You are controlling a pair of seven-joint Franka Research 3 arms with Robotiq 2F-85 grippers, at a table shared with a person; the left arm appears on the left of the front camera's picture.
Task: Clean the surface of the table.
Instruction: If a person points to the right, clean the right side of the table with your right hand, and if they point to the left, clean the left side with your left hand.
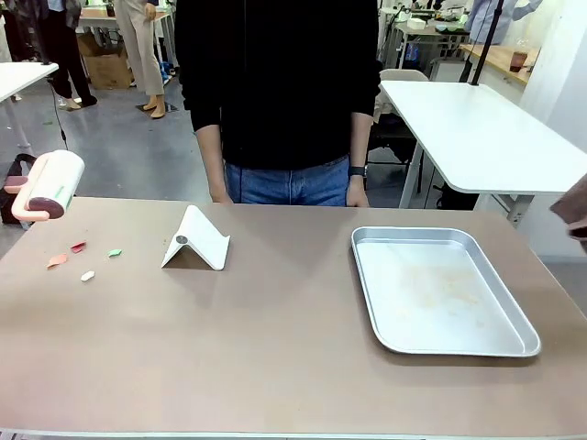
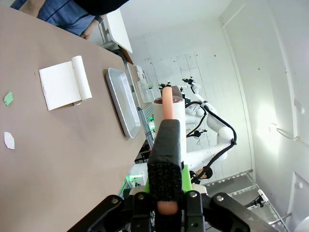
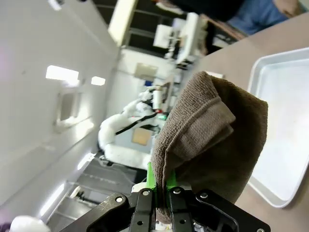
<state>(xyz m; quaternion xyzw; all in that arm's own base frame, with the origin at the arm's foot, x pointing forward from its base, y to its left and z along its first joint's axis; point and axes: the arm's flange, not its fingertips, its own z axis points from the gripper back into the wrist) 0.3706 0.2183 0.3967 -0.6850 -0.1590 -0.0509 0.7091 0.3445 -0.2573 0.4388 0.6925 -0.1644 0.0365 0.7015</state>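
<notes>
Take the silver tray (image 1: 361,275) as your mark. It lies flat with a low rim. Left of the tray you have a wide bare stretch of tabletop (image 1: 275,348), and a bare strip runs between the tray and the near edge. Farther left and toward the far side, a white folded stand (image 1: 197,243) rises like a tent, with open room between it and the tray. Well left of the tray, past the stand, small paper scraps (image 1: 58,260) lie flat. Behind the tray a person (image 1: 275,92) blocks the far edge, one hand (image 1: 357,196) near the tray's far-left corner. A lint roller (image 1: 48,183) hangs far left of the tray, and a brown cloth (image 1: 573,211) hangs off its far right.
</notes>
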